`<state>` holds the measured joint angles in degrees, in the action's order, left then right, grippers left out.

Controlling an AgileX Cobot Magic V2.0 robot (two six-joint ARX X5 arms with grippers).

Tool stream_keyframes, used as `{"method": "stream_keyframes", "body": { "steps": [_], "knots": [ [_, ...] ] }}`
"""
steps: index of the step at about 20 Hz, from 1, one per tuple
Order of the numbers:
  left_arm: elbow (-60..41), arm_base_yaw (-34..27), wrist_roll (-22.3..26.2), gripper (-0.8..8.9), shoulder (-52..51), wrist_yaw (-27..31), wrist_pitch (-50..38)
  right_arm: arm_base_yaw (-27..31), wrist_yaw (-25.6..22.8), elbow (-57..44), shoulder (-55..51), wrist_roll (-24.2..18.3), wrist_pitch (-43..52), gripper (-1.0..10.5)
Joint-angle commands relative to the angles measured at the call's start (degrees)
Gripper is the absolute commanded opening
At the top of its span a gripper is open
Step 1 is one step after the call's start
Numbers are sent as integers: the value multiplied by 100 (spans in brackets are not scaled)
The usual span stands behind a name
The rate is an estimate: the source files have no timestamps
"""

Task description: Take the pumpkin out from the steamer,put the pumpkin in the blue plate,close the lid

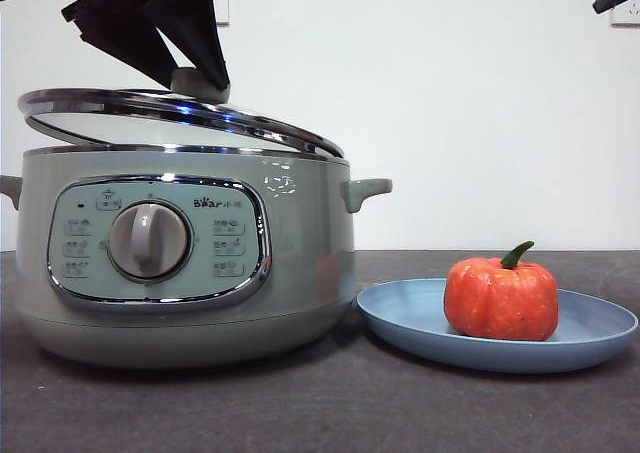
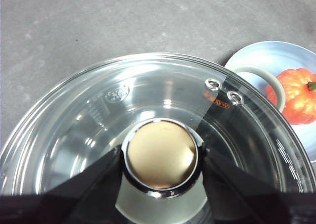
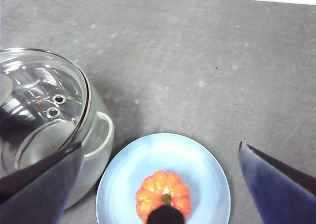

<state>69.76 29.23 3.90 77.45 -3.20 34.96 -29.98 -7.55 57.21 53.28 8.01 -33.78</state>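
Front view first, starting at the left: the left tool (image 1: 200, 81) comes down dark from above, its jaws closed on the pale green knob (image 2: 159, 155) of the lid (image 1: 170, 113). The lid hangs tilted just over the steamer (image 1: 180, 273), its right edge low against the chrome rim and its left edge lifted clear. It is glass in a chrome band, so I'd judge it stiff, fairly heavy, slick and breakable; the knob is the one sensible handhold, and it wants a level, gentle set-down.

Moving right, the blue plate (image 1: 590, 338) sits on the dark counter (image 1: 320, 413) just beside the pot, and the pumpkin (image 1: 502, 298) stands upright in it, stem up. It looks light and ribbed, easy to pinch across its flanks, though whether its skin is soft or hard I can't tell from here.

Far right, the right tool (image 3: 158, 184) hangs high over the plate, jaws spread wide and holding nothing.

The count: one steamer, one lid, one plate, one pumpkin, two tools.
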Motion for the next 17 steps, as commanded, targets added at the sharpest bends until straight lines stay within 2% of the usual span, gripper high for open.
{"method": "stream_keyframes", "body": {
  "steps": [1,10,12,13,14,15,17],
  "knots": [
    [79,7,22,-8,-15,-22,-219,-2,-20,-4,-4,52,26,536],
    [79,7,20,-4,245,-70,232,-2,-17,-4,-4,52,24,536],
    [79,4,20,27,245,-70,391,-2,-15,-4,-4,52,24,536],
    [79,-7,20,130,245,-61,426,-2,-13,-4,-4,52,24,536],
    [79,-9,17,327,245,-55,411,-2,-13,-4,-4,52,24,536],
    [79,-9,17,458,245,-55,391,-2,-13,-4,-4,52,24,536],
    [79,-7,-20,494,245,-57,380,-2,-11,-4,-4,52,24,536]
  ]
}}
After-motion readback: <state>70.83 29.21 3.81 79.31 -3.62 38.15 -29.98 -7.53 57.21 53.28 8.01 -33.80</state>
